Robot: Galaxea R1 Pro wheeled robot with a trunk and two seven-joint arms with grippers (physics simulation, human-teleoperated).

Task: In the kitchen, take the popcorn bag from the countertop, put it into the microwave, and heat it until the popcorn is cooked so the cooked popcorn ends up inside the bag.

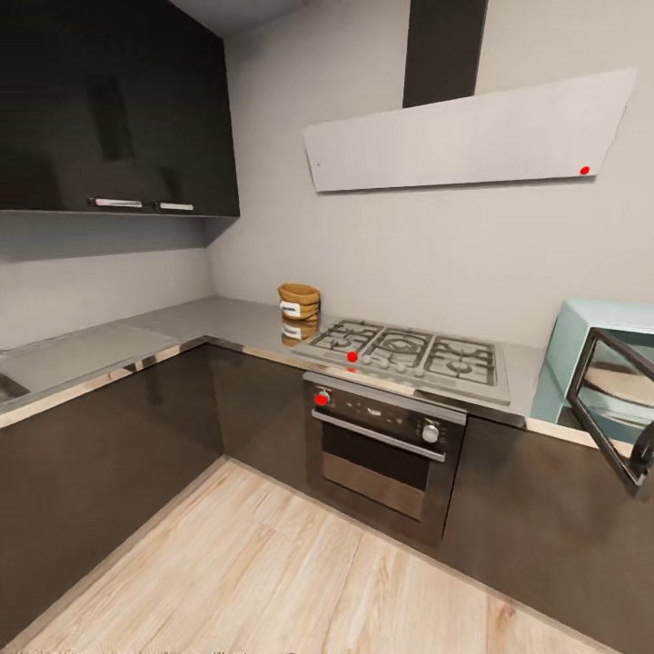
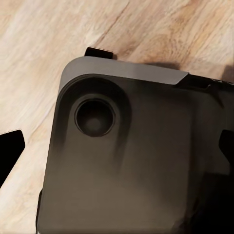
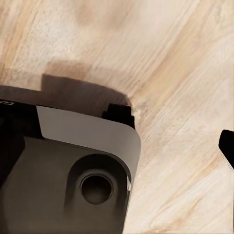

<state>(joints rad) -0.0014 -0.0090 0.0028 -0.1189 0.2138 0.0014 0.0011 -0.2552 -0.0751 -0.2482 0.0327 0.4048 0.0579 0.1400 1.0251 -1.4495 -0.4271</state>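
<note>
Both arms hang with wrists aimed at six o'clock, straight down over the robot's dark base (image 2: 131,165). The left gripper (image 2: 119,151) is spread wide, one black fingertip (image 2: 9,153) at each side. Of the right gripper (image 3: 117,146), one fingertip (image 3: 228,146) shows; its spread is unclear.

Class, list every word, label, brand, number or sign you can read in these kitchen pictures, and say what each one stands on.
None can be read.
White label on the popcorn bag: print too small and blurred.
Marks on the built-in oven panel: too small.
Pale mark at the dark edge of the robot's base in the right wrist view: cut off, unreadable.
</note>
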